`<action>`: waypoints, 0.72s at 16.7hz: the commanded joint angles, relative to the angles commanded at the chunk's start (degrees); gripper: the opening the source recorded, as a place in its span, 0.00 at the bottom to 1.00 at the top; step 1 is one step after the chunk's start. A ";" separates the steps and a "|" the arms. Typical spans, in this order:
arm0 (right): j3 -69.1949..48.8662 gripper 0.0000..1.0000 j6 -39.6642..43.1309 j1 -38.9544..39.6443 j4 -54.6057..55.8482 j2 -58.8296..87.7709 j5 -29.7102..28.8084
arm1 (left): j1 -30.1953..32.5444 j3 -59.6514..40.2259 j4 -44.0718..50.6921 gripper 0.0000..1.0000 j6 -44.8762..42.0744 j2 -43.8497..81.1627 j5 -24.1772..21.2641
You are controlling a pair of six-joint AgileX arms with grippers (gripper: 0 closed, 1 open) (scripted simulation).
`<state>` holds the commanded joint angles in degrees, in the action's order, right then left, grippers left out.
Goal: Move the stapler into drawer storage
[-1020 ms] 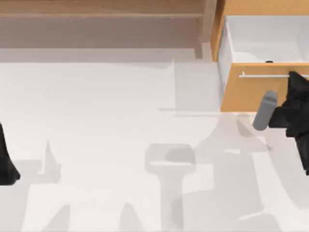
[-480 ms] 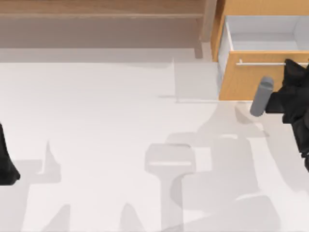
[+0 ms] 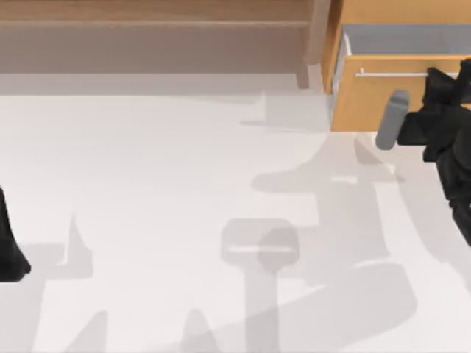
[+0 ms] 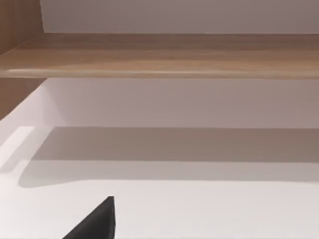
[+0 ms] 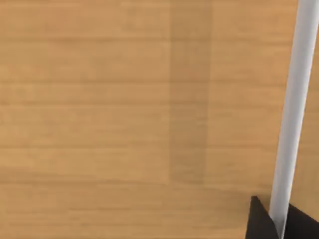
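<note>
Gripping the handle (image 3: 390, 73) of the nearly closed drawer (image 3: 368, 103) at the table's far right, right gripper (image 3: 436, 79) pinched tight on the bar, likely to push it shut with the stapler probably tucked inside, left arm (image 3: 9, 243) parked at the left edge.

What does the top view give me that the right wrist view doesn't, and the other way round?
Top view: the drawer stands at the far right of the table, with a strip of grey interior open behind its front. The brown shelf unit is to its left, the right gripper is at the right end of the front, and the left arm is parked at the left edge. Right wrist view: the fingers sit on either side of the bar, close against it. Both: the wooden drawer front and its silver handle.
</note>
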<state>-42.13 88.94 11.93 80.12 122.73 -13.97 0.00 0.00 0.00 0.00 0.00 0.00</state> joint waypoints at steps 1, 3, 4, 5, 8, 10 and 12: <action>-1.64 0.00 0.01 -0.27 -1.00 0.67 0.31 | 0.00 0.00 0.00 1.00 0.00 0.00 0.00; -4.05 0.00 0.01 -0.68 -2.48 1.68 0.75 | 0.00 0.00 0.00 1.00 0.00 0.00 0.00; -4.64 0.00 0.01 -0.78 -2.85 1.93 0.85 | 0.00 0.00 0.00 1.00 0.00 0.00 0.00; -4.73 0.00 0.01 -0.80 -2.91 1.97 0.87 | 0.00 0.00 0.00 1.00 0.00 0.00 0.00; -4.44 0.00 -0.14 -0.69 -2.89 1.79 0.75 | 0.00 0.00 0.00 1.00 0.00 0.00 0.00; -5.20 0.00 -0.13 -0.83 -3.24 2.09 0.78 | 0.00 0.00 0.00 1.00 0.00 0.00 0.00; -7.23 0.00 -0.03 -1.10 -4.28 3.04 0.96 | 0.00 0.00 0.00 1.00 0.00 0.00 0.00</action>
<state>-49.36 88.91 10.83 75.84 125.77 -13.01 0.00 0.00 0.00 0.00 0.00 0.00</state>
